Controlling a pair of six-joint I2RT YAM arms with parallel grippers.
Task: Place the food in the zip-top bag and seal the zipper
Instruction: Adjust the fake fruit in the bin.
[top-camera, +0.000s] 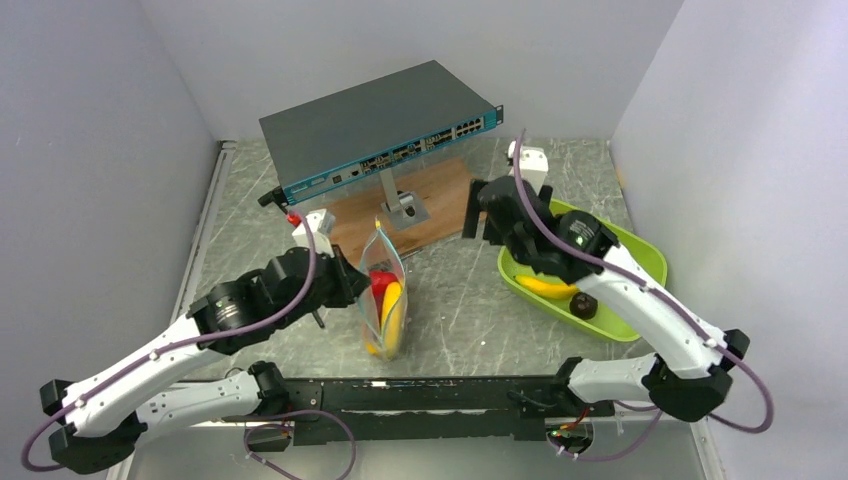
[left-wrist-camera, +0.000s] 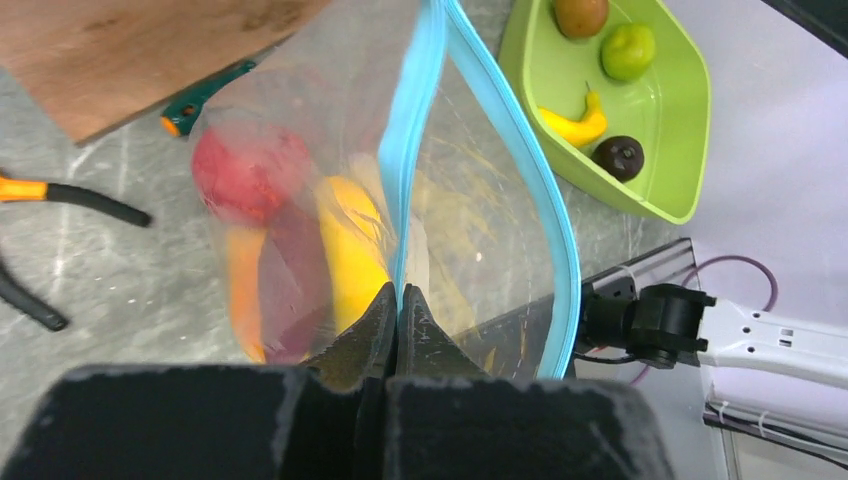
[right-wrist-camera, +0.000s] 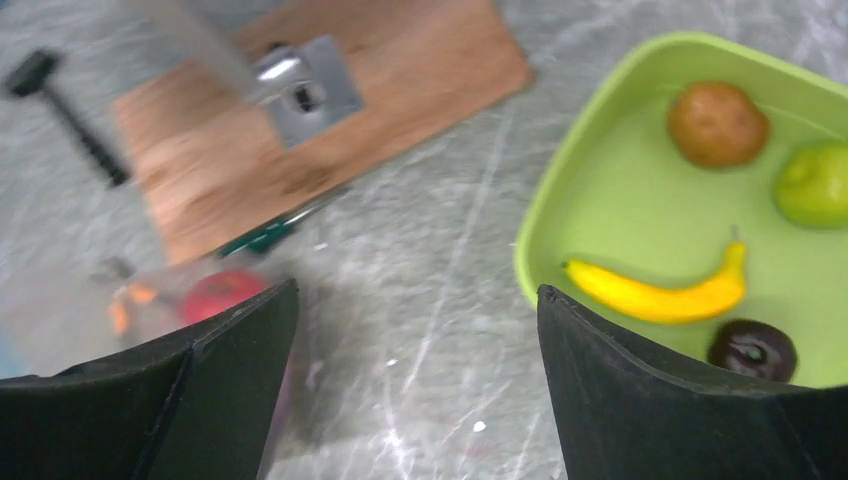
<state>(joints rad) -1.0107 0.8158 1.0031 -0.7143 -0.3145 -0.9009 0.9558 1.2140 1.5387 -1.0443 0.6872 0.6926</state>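
Wide open and empty, the right arm's jaws hover nearest the yellow banana (right-wrist-camera: 660, 297), which lies crosswise in the lime-green tray (right-wrist-camera: 620, 190) just to their right, while the left arm's jaws pinch the zipper (left-wrist-camera: 408, 150), holding the zip-top bag (top-camera: 384, 300) upright on the surface (top-camera: 450, 300).

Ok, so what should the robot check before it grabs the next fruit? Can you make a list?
1. Left gripper gripping the zip-top bag: ok, shut on its rim.
2. Bag mouth open: ok, the two sides of the zipper stand apart.
3. Right gripper open and empty: ok.
4. Right gripper lined up on a fruit: not ok, only bare table shows between its jaws.
5. All food bagged: not ok; banana, green pear, brown fruit and dark purple fruit lie in the green tray.
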